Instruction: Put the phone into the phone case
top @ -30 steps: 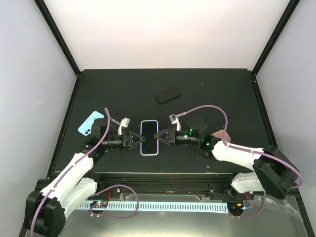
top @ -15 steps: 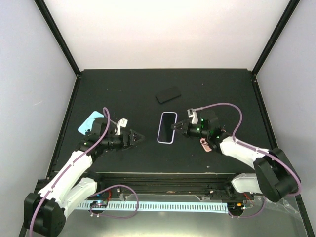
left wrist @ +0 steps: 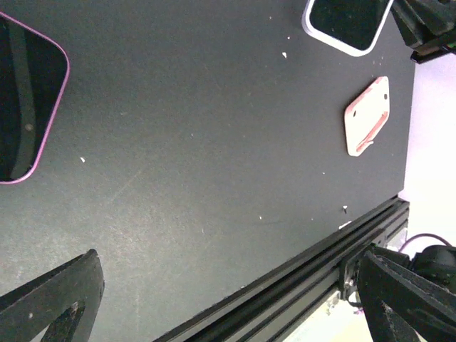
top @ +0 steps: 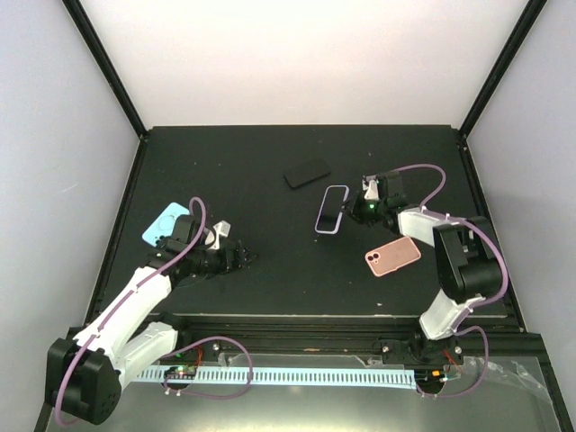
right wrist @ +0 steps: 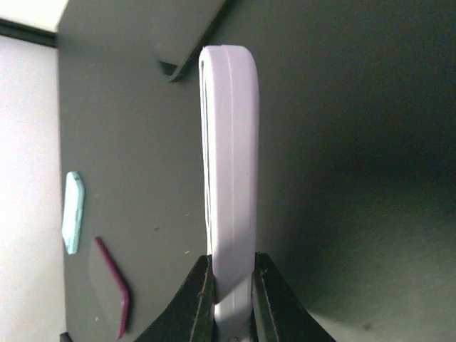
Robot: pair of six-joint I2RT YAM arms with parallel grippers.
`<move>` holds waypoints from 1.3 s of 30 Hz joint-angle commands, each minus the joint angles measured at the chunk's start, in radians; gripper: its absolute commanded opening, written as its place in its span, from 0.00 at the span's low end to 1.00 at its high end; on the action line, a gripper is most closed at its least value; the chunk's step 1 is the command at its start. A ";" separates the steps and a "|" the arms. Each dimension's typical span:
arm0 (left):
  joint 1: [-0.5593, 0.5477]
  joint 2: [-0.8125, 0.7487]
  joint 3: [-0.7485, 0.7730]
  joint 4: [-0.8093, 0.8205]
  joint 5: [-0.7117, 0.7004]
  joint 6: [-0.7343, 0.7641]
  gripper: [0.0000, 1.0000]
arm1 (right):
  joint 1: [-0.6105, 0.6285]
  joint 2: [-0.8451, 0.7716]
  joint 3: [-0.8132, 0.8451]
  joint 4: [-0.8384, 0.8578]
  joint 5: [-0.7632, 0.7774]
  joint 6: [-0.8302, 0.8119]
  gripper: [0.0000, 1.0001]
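Right of centre on the table (top: 270, 153), the phone (top: 331, 209) is clamped edgewise in the right gripper (top: 349, 209), moved back from front centre; the left gripper (top: 247, 259) has released it, jaws wide apart.

place: lab test cell | cue: white panel walls (top: 297, 63), black-framed table (top: 225, 162)

Black table (top: 270, 153), pink case (top: 392, 256) lying flat at its right side, light blue case (top: 160, 225) at the left side, black flat slab (top: 307, 172) further back, dark piece with magenta rim (left wrist: 28, 107), white walls (top: 288, 63) behind.
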 commanded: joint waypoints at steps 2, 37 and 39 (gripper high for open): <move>0.002 0.003 0.065 -0.064 -0.071 0.057 0.99 | -0.051 0.104 0.126 -0.012 -0.018 -0.049 0.10; 0.007 0.012 0.134 -0.111 -0.116 0.075 0.99 | -0.113 -0.173 0.026 -0.442 0.299 0.188 0.49; 0.007 0.008 0.121 -0.098 -0.114 0.065 0.99 | -0.113 -0.216 -0.003 -0.492 0.349 0.248 0.46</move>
